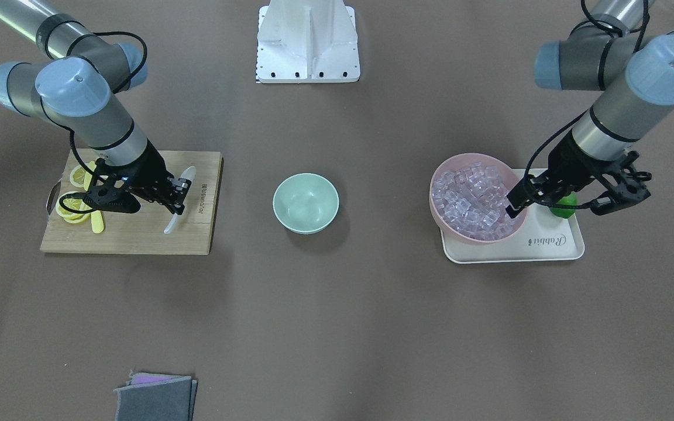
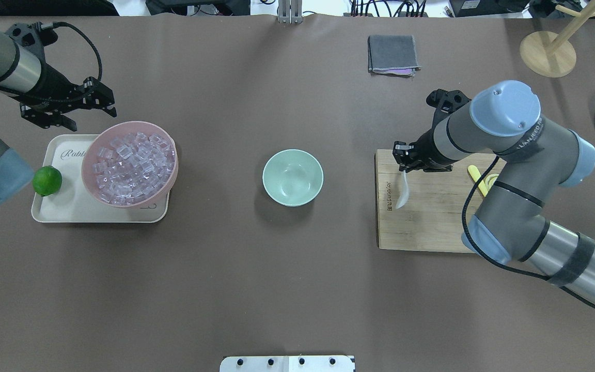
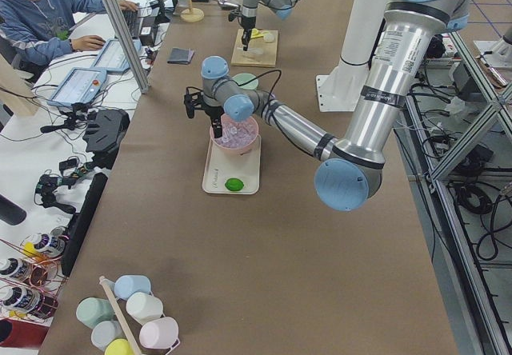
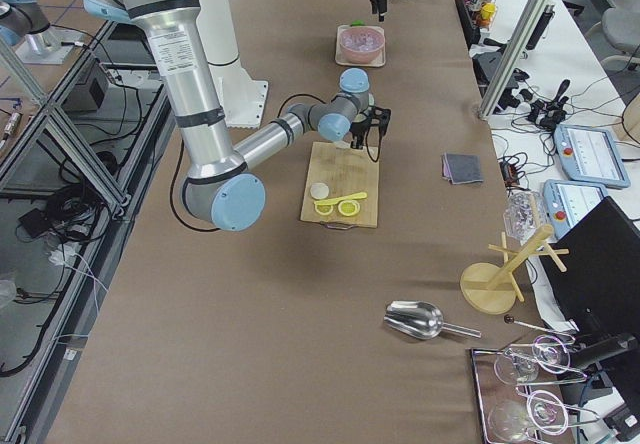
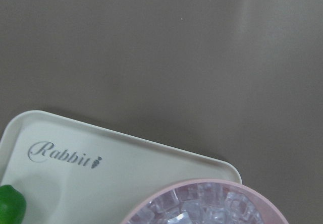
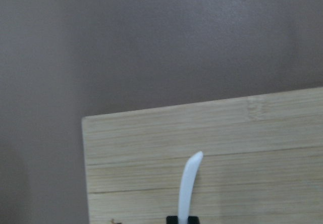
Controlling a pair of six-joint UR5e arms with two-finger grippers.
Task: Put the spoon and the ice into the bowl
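While right gripper (image 1: 180,197) pinches spoon (image 1: 171,224), left gripper (image 1: 513,207) is open and empty.

Even, diffuse overhead light leaves soft shadows beside the bowl (image 1: 306,203); the right wrist view looks slightly blurred.

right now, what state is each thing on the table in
spoon, gripped by right gripper over the board
green bowl, upright, empty
pink bowl, full of ice
left gripper, open, empty, by pink bowl's rim
lime, whole, on tray
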